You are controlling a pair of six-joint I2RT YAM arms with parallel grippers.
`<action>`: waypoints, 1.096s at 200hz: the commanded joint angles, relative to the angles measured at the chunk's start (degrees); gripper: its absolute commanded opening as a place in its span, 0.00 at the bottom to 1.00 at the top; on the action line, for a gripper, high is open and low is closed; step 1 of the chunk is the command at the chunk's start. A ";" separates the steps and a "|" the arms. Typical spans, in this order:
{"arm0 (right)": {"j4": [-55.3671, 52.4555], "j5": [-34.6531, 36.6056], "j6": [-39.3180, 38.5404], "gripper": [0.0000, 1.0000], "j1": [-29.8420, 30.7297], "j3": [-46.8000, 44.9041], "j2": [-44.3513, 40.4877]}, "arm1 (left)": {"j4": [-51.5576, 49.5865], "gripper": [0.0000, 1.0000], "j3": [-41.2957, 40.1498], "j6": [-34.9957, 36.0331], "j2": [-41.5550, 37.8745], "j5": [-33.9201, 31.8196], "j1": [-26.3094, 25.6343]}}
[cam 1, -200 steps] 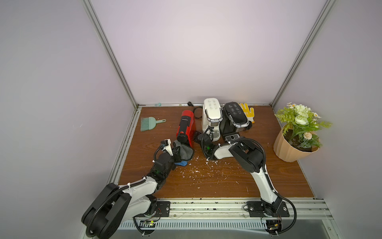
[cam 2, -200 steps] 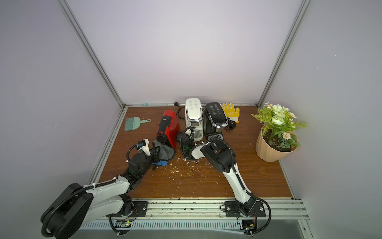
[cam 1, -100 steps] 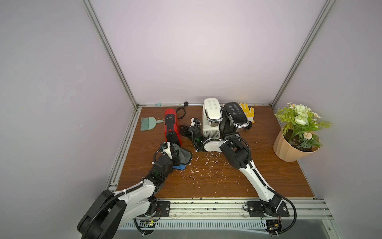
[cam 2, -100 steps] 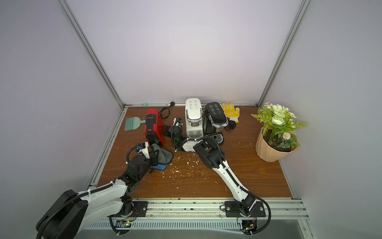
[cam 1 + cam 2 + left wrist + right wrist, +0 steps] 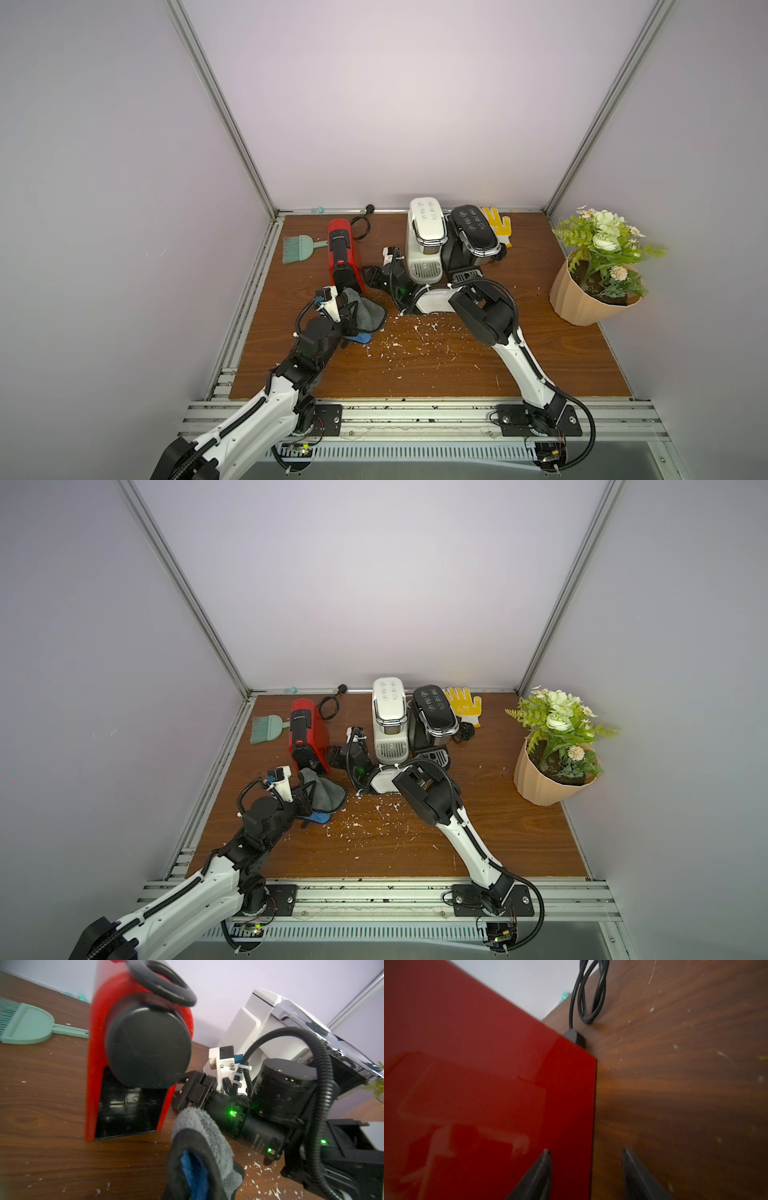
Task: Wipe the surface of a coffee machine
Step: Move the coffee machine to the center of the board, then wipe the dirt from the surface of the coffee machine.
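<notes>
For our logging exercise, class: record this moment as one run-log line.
target: red coffee machine | left tool: shut on grey cloth, near its front | right tool: open, at its side

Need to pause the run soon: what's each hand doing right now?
Left hand: closed on the gray cloth.
Right hand: open, holding nothing, fingers apart beside the red coffee machine.

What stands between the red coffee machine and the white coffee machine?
The right hand, open, beside the red coffee machine; both top views show it.
</notes>
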 commanded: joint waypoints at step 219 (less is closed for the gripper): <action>-28.41 0.51 -23.55 0.62 -5.85 -47.33 -67.94 | -21.49 0.00 93.42 13.37 67.12 17.78 -6.53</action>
